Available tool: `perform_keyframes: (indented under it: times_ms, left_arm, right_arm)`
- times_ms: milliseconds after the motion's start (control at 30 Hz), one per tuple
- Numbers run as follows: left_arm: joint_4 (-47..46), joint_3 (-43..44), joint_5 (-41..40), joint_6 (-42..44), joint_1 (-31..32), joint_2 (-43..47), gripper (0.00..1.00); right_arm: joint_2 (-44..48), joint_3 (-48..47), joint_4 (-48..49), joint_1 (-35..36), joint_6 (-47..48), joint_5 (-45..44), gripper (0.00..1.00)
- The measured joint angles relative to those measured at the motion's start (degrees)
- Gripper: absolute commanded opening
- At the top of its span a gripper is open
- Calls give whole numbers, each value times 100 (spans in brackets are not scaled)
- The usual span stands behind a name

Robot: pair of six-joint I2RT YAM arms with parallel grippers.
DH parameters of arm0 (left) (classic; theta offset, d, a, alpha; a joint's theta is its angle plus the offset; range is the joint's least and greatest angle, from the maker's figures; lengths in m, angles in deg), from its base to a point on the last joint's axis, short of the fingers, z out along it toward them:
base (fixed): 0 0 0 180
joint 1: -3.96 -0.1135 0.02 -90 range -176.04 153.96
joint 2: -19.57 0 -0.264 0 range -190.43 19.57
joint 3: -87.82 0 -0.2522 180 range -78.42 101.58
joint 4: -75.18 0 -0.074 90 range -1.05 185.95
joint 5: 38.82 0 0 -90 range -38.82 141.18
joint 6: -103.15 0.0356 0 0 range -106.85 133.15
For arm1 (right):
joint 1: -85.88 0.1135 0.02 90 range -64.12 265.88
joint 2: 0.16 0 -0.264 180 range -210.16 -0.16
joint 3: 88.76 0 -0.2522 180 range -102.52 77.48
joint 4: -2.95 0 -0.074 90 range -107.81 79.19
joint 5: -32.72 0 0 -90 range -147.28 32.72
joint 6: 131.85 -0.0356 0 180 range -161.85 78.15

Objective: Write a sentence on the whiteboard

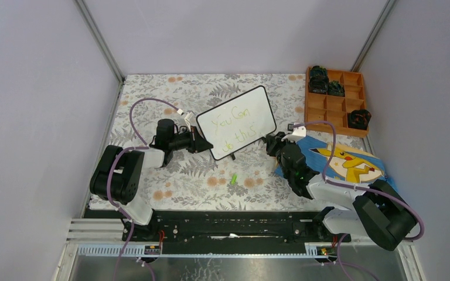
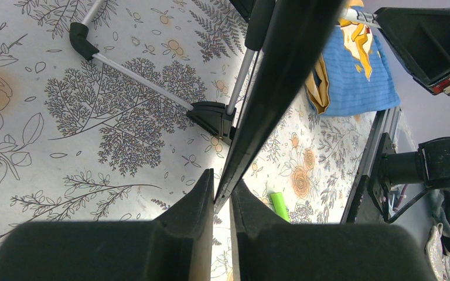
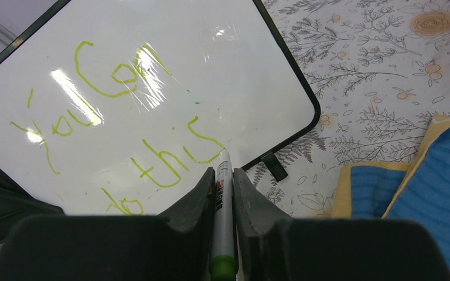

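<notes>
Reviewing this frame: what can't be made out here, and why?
Left wrist: the black-framed white whiteboard shows edge-on, so its writing is hidden.
Right wrist: the right tool covers the bottom of the light-green handwritten sentence; whether the grey marker pen tip touches the board is unclear.
Top: dark items in the wooden compartment tray are too small to identify.

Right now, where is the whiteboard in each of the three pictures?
Top external: whiteboard at the centre, tilted.
Left wrist: whiteboard edge-on, running diagonally into the jaws.
Right wrist: whiteboard fills the upper left.
Shared landmark: blue cloth, right of the board.
</notes>
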Motion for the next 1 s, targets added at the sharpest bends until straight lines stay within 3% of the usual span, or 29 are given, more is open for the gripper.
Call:
perform_keyframes:
  times_ms: [1000]
  left_arm:
    - [2, 2, -2, 0, 0, 0, 0]
  right_arm:
    - [-702, -133, 396, -503, -544, 422, 0]
